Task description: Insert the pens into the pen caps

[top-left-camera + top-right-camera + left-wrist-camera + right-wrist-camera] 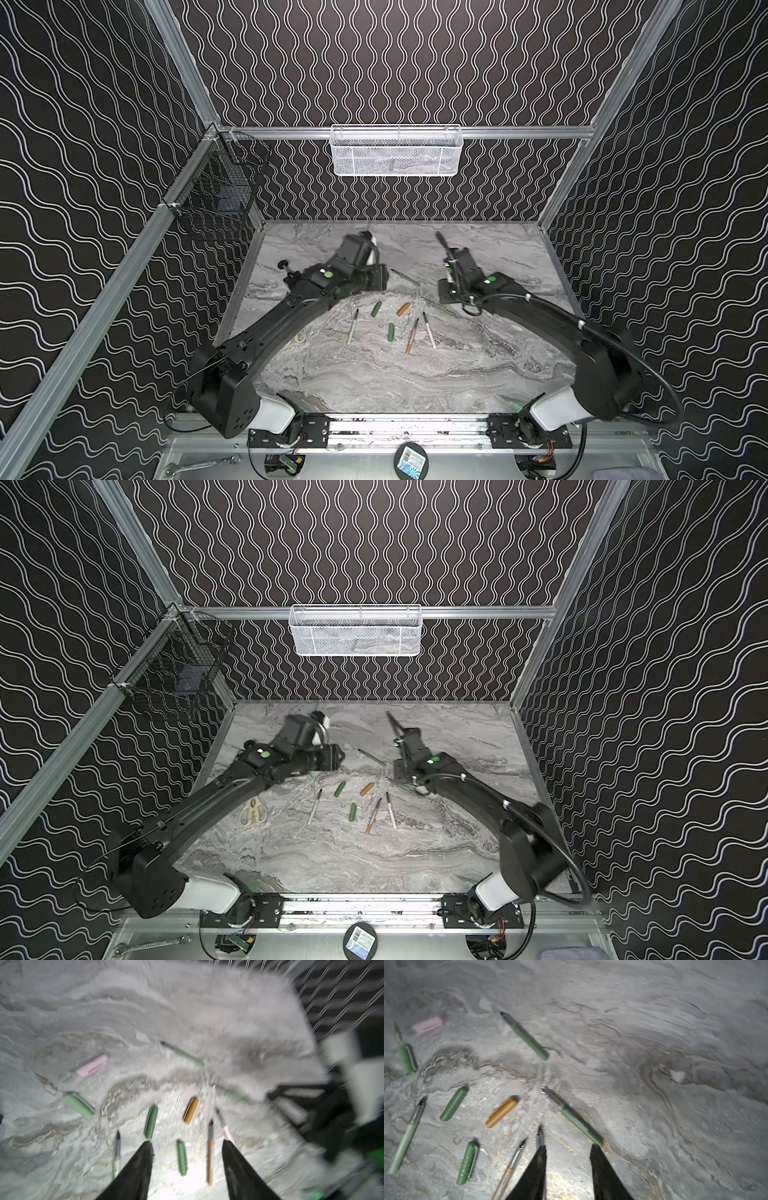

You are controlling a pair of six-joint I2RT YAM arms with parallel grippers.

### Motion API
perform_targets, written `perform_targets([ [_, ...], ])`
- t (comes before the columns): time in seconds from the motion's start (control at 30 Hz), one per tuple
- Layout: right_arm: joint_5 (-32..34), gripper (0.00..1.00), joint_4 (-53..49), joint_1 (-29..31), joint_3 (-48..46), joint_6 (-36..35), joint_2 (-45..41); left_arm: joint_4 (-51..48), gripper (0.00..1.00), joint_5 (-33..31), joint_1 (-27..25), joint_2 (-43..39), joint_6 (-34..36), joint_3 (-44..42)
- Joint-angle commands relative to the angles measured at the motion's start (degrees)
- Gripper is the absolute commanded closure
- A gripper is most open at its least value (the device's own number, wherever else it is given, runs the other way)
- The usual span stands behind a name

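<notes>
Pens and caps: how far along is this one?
Nothing done: all five pens lie bare-tipped on the table, all five caps loose beside them. Nothing in hand: the left end effector and right end effector are both open and empty. All five cappings remain.

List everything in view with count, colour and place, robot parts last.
dark green pens: 2, dark green, uncapped, back of the cluster
pale green pen: 1, pale green, cluster's left end
tan pen: 1, tan, beside the pink-white pen
pink-white pen: 1, pale pink, cluster's right end
dark green caps: 2, dark green, between pale green and tan pens
gold-brown cap: 1, gold-brown, behind the tan pen
pink cap: 1, pink, under the left arm
pale green cap: 1, pale green, near the pink cap
scissors: 1, cream handles, table left
white mesh basket: 1, white, back rail
black wire basket: 1, black, left rail
wrench: 1, silver, front ledge
table: 1, grey marble
left gripper: 1, black, open, empty
right gripper: 1, black, open, empty
</notes>
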Motion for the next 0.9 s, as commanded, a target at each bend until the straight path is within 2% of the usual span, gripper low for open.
perform_targets([
  [0.0, -5.46, 0.72, 8.69, -4.38, -7.56, 5.60, -7.26, -4.84, 0.47, -3.25, -7.23, 3.68, 3.52, 0.24],
  [0.07, -13.85, 0.72, 10.67, -9.02, -10.03, 4.25, -10.03, -7.85, 0.53, 3.34, -8.06, 8.91, 3.17, 2.37],
  [0.1, -16.05, 0.72, 10.80, -10.19, -10.52, 4.29, -10.80, -8.91, 0.60, 5.85, -8.33, 11.80, 3.67, 3.49],
  [0.13, -17.03, 0.72, 10.34, -11.05, -10.53, 3.70, -11.18, -10.19, 0.66, 5.75, -9.38, 14.23, 4.09, 4.83],
  [0.27, -16.31, 0.72, 7.91, -11.48, -10.07, 3.42, -11.75, -15.02, 0.62, 1.74, -13.09, 21.20, 5.23, 10.10],
  [0.4, -14.92, 0.75, 6.94, -11.56, -10.30, 3.56, -11.33, -18.11, 0.61, 0.51, -15.55, 26.20, 6.20, 13.85],
  [0.63, -14.22, 0.75, 6.91, -11.67, -11.14, 3.35, -13.22, -17.33, 0.60, -0.48, -16.91, 29.93, 4.26, 12.43],
  [0.87, -14.44, 0.75, 7.21, -11.65, -11.55, 3.36, -13.87, -14.06, 0.63, -2.12, -17.33, 32.56, 2.71, 10.72],
])
